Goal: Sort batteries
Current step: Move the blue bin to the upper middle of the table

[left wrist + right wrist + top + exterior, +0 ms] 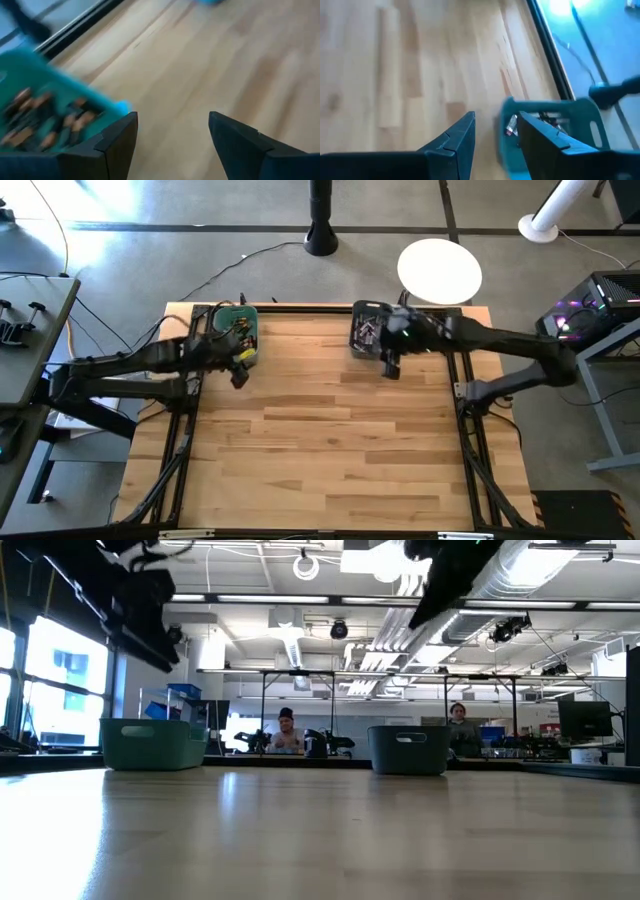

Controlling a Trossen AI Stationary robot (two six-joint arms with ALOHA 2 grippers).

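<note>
A green bin stands at the table's far left and holds copper-brown batteries. A teal-grey bin at the far middle-right holds silvery batteries. My left gripper hangs open above the table just near of the green bin. My right gripper hangs open above the table at the near edge of the teal-grey bin. In the low view both bins rest on the table's far part, the grippers high above.
The wooden table stretches bare toward its near edge. A black frame rail runs along the far edge. A white round stool and a pole base stand beyond. Two people sit in the room behind.
</note>
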